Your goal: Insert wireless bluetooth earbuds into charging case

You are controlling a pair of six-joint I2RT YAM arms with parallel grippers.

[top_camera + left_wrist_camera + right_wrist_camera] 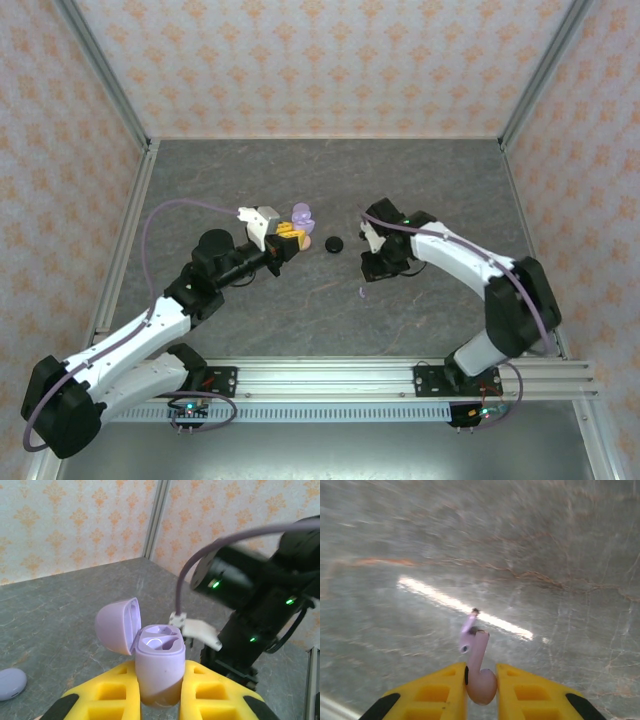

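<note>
Between left gripper (159, 667), clamped on an open lavender case (157, 652), and right gripper (480, 667), pinching a pink earbud (481, 684), sits a black disc case (333, 243).

Layout: left gripper (160, 682) holds the open case (159, 660), a round case (334, 243) just right of it on the table (250, 170); further right, right gripper (481, 675) holds one earbud (481, 684), second earbud (361, 292) lying nearer the bases.

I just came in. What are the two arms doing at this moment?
The left gripper holds an open lavender plastic charging case upright, lid tipped back. The right gripper pinches a pale pink stemmed earbud by its head above the grey table, apart from the case. The earbud is not yet inserted.
</note>
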